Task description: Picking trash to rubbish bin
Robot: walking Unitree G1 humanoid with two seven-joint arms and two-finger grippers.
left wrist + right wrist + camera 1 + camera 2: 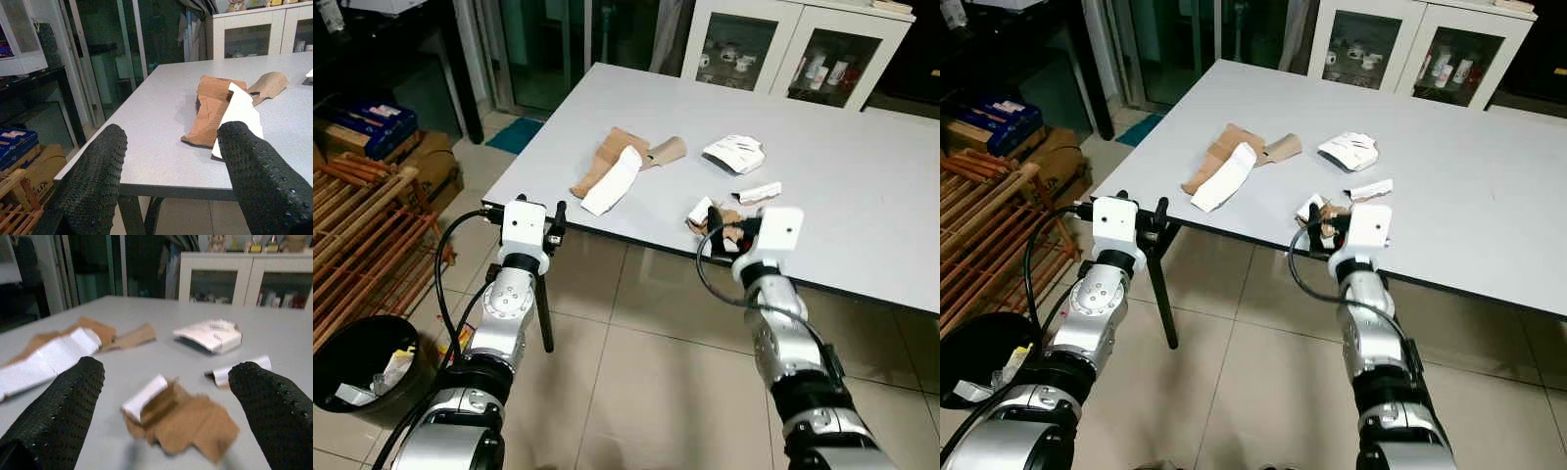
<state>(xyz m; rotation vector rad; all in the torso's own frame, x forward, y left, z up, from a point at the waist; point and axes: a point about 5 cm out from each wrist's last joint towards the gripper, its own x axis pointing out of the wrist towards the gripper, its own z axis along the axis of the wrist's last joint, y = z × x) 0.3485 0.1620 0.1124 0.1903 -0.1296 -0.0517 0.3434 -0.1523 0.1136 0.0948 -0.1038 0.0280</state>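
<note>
- Right gripper is spread wide at the table edge, and your torn brown scrap lies dead ahead between its fingers.
- Left gripper, open too, faces the long cardboard strip farther in.
- Scrap's flat, ragged cardboard with a white paper curl on it.
- Rubbish bin sits on the floor, off to your left.

No legible text or labels.

white cabinet; wooden rack; cardboard boxes; tiled floor
</note>
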